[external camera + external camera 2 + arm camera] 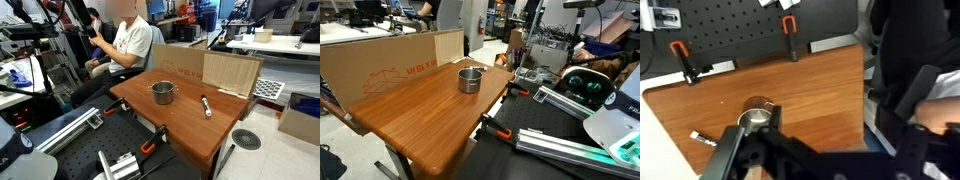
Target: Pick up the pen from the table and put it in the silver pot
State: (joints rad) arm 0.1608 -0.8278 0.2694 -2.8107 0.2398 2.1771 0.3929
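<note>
The pen [206, 105] lies flat on the reddish-brown table [190, 130], to one side of the silver pot [163, 93]. In the wrist view the pot [756, 110] stands on the table [810, 85], partly behind a dark finger, and the pen [703, 139] lies apart from it near the table's edge. My gripper [850, 100] hangs high above the table with its fingers spread and nothing between them. It shows in only one exterior view. The pot [469, 80] also stands on the table [430, 120] in an exterior view, where I can make out the pen.
Cardboard sheets [215, 68] stand along one table edge. Orange clamps [790, 25] grip another edge beside a black perforated board [740, 25]. A seated person [125, 45] is behind the table. Metal rails [570, 105] lie beside it.
</note>
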